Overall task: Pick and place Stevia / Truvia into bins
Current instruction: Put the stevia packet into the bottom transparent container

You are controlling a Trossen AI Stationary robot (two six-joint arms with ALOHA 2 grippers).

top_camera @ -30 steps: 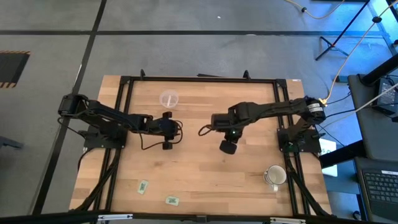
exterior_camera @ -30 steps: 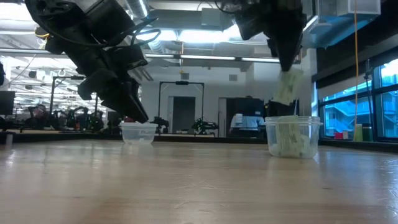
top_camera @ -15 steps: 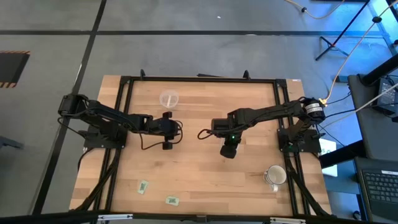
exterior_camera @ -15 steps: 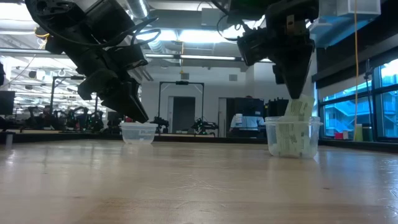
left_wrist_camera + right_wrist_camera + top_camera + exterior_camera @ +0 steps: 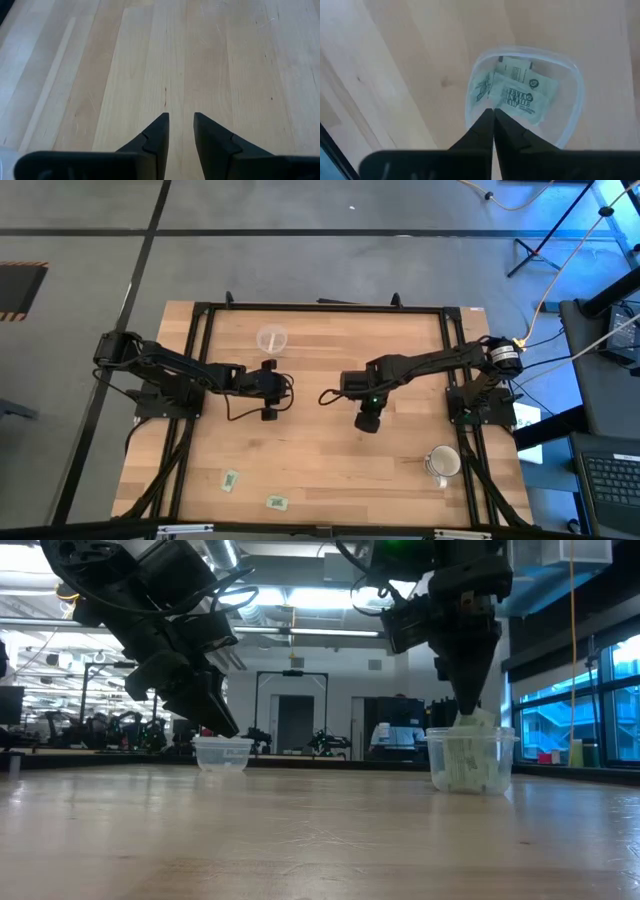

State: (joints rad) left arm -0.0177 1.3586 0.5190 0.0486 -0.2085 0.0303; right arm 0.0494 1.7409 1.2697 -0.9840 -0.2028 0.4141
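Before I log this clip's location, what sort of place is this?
Probably a robotics lab or workshop: a wooden table in a black frame carries two arms, a laptop and cabling sit beside it, and the low view shows exposed ceiling ducts over an open floor with more equipment.

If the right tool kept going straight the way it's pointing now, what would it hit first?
Most likely the sweetener packets in the clear cup. The right tool points straight down into it, though the gap to them is hard to judge.
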